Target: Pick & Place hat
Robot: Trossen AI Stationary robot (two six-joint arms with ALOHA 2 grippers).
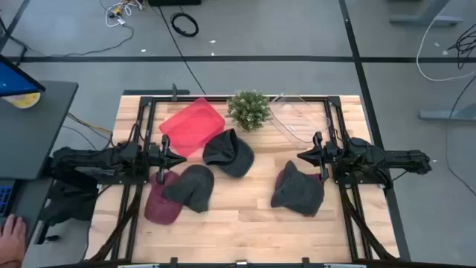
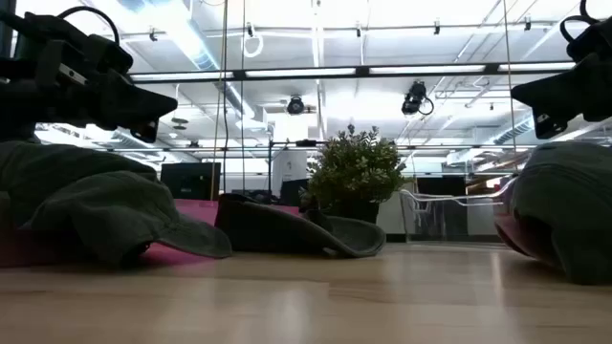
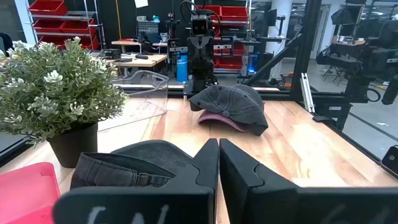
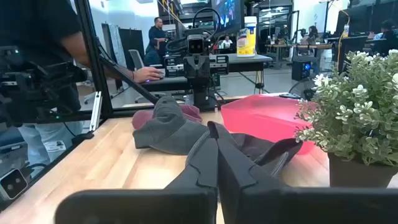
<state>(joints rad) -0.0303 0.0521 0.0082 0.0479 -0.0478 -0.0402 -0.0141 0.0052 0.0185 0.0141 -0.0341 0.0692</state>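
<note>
The wooden desk (image 1: 245, 216) has several soft caps on it. A dark grey hat (image 1: 229, 152) lies in the middle, just beside a red tray (image 1: 190, 125) and close to a small potted plant (image 1: 248, 109). Another grey hat (image 1: 192, 186) lies on the left, lying partly over a dark red hat (image 1: 160, 202). On the right there is one more grey hat (image 1: 299, 190) with a bit of pink showing under it. A clear tray (image 1: 297, 119) sits at the far right of the desk. The left gripper (image 1: 172, 157) waits at the left side, above the desk and just beside the left hats, and its fingers (image 3: 208, 168) are pressed shut with nothing between them. The right gripper (image 1: 303, 155) waits at the right side, near the right hat, and its fingers (image 4: 211, 162) are also shut and hold nothing. No hat has been picked up yet, so the job looks like it is just at the start. The hats look light and floppy, so they will bend and sag when lifted. The cloth top would bunch up in a pinch, which makes a good place to grab. The brim looks a bit stiffer, so it is another good spot. The fingers must open first.
</note>
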